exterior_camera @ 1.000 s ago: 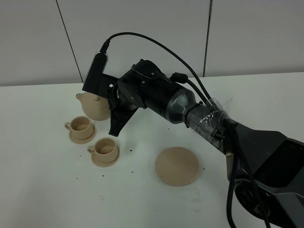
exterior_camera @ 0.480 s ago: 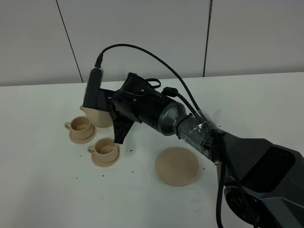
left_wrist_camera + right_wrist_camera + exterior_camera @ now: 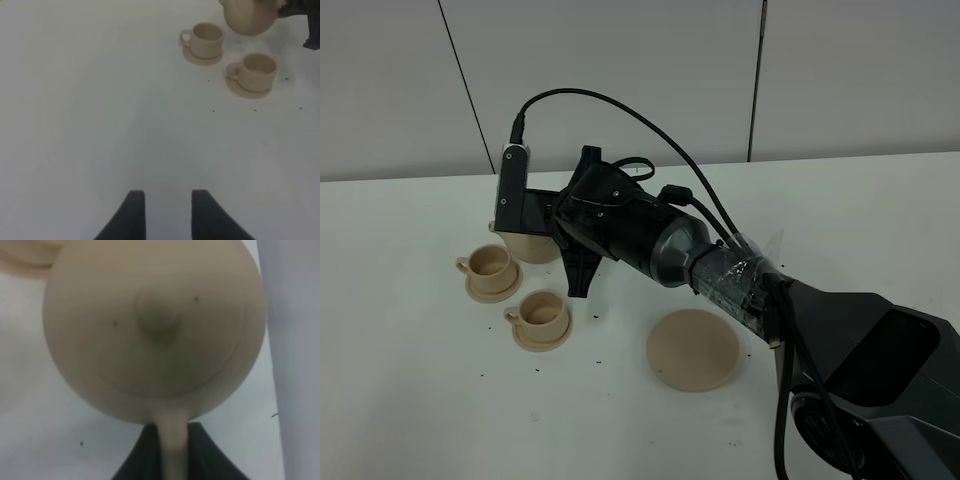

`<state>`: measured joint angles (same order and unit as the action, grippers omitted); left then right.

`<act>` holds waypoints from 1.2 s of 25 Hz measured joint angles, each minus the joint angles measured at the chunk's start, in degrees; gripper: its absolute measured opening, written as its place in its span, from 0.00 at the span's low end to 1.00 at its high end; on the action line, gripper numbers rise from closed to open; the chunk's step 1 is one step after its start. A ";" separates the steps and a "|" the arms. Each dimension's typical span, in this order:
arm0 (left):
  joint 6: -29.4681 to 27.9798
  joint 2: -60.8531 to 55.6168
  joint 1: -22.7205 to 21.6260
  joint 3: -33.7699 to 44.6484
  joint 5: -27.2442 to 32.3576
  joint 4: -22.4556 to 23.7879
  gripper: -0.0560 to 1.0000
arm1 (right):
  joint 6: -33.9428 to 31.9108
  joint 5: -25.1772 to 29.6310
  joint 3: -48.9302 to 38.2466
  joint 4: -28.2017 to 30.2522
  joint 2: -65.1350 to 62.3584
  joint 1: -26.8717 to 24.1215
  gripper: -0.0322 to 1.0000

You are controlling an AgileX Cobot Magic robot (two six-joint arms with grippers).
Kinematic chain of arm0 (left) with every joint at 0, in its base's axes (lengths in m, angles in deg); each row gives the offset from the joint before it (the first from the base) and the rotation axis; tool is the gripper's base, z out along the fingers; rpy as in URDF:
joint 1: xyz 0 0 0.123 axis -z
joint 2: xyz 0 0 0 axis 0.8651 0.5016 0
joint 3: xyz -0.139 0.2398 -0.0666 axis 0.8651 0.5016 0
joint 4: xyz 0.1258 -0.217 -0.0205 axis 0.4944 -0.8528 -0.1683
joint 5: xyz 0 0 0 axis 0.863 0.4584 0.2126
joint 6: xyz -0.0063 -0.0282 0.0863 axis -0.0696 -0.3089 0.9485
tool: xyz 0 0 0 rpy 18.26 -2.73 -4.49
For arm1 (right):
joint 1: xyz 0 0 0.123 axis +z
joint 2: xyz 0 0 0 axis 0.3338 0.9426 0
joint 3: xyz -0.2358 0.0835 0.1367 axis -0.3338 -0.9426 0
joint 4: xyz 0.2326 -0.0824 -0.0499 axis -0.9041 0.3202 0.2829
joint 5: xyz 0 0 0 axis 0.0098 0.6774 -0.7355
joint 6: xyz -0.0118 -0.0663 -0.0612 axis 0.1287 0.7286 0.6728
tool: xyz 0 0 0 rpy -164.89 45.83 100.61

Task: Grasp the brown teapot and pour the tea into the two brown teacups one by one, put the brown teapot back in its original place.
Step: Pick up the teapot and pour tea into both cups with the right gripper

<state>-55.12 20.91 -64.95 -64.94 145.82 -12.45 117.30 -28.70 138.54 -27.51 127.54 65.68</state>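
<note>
The teapot [image 3: 155, 325] is plain matte beige-tan clay, squat and round, with a low lid, a rounded knob and 2 small dark specks on the lid. Its loop handle [image 3: 172, 450] runs between the right jaws, which are clamped together on it. The right arm [image 3: 650, 235] holds the pot [image 3: 527, 246] up near the far left part of the white counter [image 3: 420, 400], close behind the farther of the 2 cups [image 3: 490, 262]. From the high view the wrist hides most of the pot, but the tip of its spout can be seen at the left. The nearer cup [image 3: 542, 311] stands just beside the first. Each cup is the same clay, sits on a small matching saucer [image 3: 485, 288], and has its handle toward the left edge. A wider flat saucer [image 3: 693, 348] lies bare toward the front, apart from the cups. Dark specks [image 3: 592, 314] dot the counter around them. The left jaws stand apart over bare counter, holding nothing.
</note>
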 joint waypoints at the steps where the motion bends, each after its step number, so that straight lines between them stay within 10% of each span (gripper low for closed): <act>1: 0.00 0.00 0.00 0.00 0.00 0.00 0.34 | 0.41 0.00 0.00 0.59 0.00 0.12 0.12; 30: -0.13 0.00 0.00 0.00 0.00 0.00 0.34 | 4.09 -1.61 0.00 10.83 0.16 2.72 0.12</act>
<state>-55.25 20.91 -64.95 -64.94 145.82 -12.45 121.39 -30.31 138.54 -16.67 127.69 68.40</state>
